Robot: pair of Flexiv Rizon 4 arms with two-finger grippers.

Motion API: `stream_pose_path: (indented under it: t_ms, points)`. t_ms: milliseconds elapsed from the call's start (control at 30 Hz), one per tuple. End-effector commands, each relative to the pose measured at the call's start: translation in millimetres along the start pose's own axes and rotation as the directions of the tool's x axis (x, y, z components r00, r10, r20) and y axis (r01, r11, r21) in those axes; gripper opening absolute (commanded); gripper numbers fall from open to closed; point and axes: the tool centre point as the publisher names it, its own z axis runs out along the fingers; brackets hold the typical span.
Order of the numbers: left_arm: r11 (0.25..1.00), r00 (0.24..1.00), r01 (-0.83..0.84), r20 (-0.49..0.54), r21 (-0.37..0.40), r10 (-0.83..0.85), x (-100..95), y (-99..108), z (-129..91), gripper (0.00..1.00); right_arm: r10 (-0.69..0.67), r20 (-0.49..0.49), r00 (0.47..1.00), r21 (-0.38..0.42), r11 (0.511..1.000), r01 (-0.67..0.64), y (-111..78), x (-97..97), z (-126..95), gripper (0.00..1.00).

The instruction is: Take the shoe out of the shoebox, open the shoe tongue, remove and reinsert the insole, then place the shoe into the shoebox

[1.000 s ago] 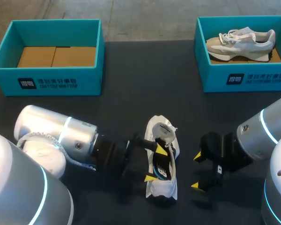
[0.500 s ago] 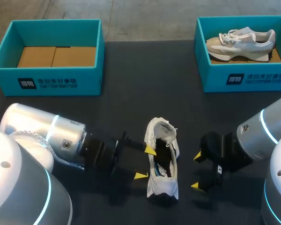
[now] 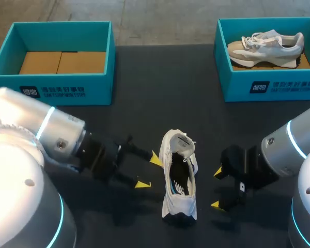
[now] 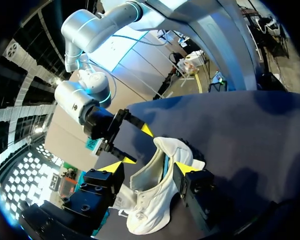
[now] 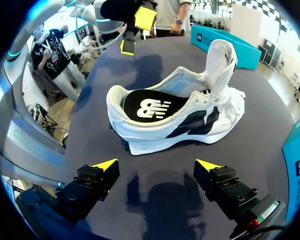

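Observation:
A white shoe (image 3: 179,178) with dark side marks stands upright on the dark table, its tongue (image 5: 221,60) pulled up and its insole (image 5: 151,106) lying inside. My left gripper (image 3: 149,171) is open just to the left of the shoe, touching nothing. In the left wrist view the shoe (image 4: 157,176) lies just ahead of the left gripper (image 4: 150,167). On the shoe's other side my right gripper (image 3: 217,188) is wide open and a short way off. The right wrist view has the shoe (image 5: 175,117) ahead of the right gripper (image 5: 156,165), side on.
A teal shoebox (image 3: 10,77) with a cardboard floor stands at the back left. Another teal shoebox (image 3: 225,77) at the back right holds a beige shoe (image 3: 266,44). Bare dark table lies between the boxes and the white shoe.
My left gripper has drawn back to the left, off the shoe's opening, and its fingers have narrowed a little. The shoe stays standing. The right arm has not moved.

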Motion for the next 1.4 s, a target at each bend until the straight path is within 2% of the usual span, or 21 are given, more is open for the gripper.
stream_pose_path:
  t_ms: [33,267,300,333,400,633,967,1033,1267,1400]
  points:
    - [1.0,0.994,0.0,-0.105,-0.007,-0.001,-5.9,-6,-30,0.5,0.0,0.002,1.0,0.0,1.0,0.0,-0.5,1.6,-1,1.0]
    - [1.0,0.978,-0.006,-0.208,-0.009,0.003,-7.4,-8,-46,0.45,0.0,0.002,1.0,0.0,1.0,0.0,-0.5,1.6,-1,1.0]
    - [1.0,0.975,-0.006,-0.22,-0.011,0.004,-7.9,-9,-48,0.39,0.0,0.002,1.0,0.0,1.0,0.0,-0.5,1.6,-1,1.0]
    - [1.0,0.973,-0.006,-0.232,-0.009,0.004,-6.9,-11,-50,0.29,0.0,0.002,1.0,0.0,1.0,0.0,-0.5,1.6,-1,1.0]
    - [1.0,0.967,0.0,-0.255,-0.003,-0.001,-5.3,-14,-54,0.01,0.0,0.002,1.0,0.0,1.0,0.0,-0.5,1.6,-1,1.0]
    - [1.0,0.943,-0.006,-0.334,-0.004,0.004,-4.5,-22,-63,0.0,0.0,0.002,1.0,0.0,1.0,0.0,-0.5,1.6,-1,1.0]
    - [1.0,0.911,-0.006,-0.411,-0.012,0.001,-8.0,-29,-61,0.0,-0.038,-0.001,0.999,0.069,0.997,0.038,-27.8,-19.0,-53,1.0]
    - [1.0,0.911,-0.006,-0.411,-0.012,0.001,-8.0,-29,-61,0.0,-0.035,0.005,0.999,0.058,0.998,0.034,-33.4,-23.8,-63,1.0]
    - [1.0,0.911,-0.006,-0.411,-0.012,0.001,-8.0,-29,-61,0.0,-0.017,0.019,1.0,0.087,0.996,0.015,-46.1,-40.2,-83,1.0]
    - [1.0,0.911,-0.006,-0.411,-0.012,0.001,-8.0,-29,-61,0.0,-0.049,-0.007,0.999,0.093,0.994,0.049,-50.8,-44.3,-88,1.0]
